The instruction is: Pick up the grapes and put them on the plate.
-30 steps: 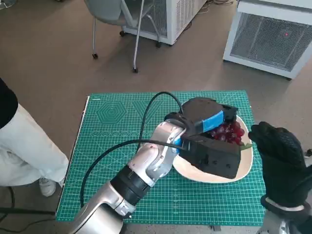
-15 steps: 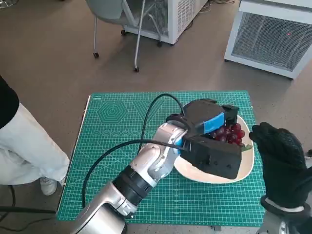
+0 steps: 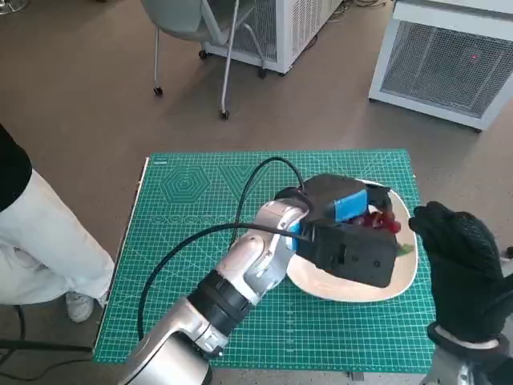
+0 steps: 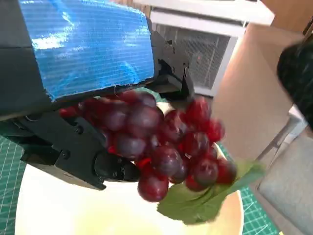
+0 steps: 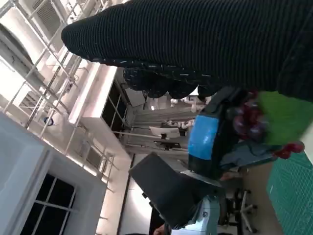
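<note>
Grapes [image 4: 166, 147] being released by left hand [image 3: 349, 233] above plate [image 3: 321, 282], right hand [image 3: 457, 261] beside, empty, fingers apart.

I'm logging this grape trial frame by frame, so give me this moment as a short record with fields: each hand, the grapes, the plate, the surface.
left hand: over the plate, letting go of the grapes
right hand: beside the plate, gloved, holds nothing; fingers hard to read
grapes: red bunch with a green leaf, dropping from the left hand above the plate's inside
plate: pale, on the mat, partly hidden by the left hand
surface: green cutting mat
task state: grapes over the plate, just being let go
</note>
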Robot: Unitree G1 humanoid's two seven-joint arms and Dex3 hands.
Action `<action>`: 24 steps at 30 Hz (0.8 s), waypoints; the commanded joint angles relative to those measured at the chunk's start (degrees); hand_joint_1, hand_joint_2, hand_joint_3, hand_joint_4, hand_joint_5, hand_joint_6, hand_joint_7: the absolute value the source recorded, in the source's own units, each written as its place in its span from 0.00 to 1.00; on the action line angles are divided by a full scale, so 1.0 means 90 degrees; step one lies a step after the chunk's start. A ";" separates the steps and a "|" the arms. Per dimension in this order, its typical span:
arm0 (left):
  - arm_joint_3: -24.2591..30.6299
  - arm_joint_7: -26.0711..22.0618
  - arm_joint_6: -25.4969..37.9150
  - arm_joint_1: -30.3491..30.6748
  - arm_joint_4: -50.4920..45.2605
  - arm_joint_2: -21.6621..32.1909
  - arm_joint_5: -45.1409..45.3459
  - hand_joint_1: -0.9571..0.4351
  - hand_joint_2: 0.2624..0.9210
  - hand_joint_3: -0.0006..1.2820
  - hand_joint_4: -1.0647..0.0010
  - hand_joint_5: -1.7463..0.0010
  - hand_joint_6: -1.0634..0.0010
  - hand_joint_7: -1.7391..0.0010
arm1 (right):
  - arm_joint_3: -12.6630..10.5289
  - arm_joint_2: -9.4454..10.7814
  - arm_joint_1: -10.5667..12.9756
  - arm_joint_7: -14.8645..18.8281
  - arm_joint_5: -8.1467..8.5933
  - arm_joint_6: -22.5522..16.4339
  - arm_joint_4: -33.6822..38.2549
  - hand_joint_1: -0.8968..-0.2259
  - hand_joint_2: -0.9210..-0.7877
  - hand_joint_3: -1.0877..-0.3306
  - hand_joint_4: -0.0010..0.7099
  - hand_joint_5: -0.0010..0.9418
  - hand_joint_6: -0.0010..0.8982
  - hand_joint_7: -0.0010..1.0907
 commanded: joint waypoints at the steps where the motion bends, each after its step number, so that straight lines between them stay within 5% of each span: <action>1: -0.0128 0.0151 0.0062 -0.0122 0.0082 -0.0089 0.0121 0.38 0.97 0.03 0.92 0.97 0.77 0.99 | 0.0004 0.0038 0.0122 -0.0104 -0.0050 0.0045 0.0068 0.78 0.00 0.77 0.65 0.53 0.30 0.78; 24: 0.0371 0.0832 -0.0560 0.0461 -0.0444 0.0413 -0.0323 0.35 0.99 0.00 0.93 1.00 0.77 1.00 | 0.0052 0.0037 0.0087 -0.0176 -0.0113 0.0038 0.0106 0.79 0.00 0.76 0.66 0.52 0.30 0.77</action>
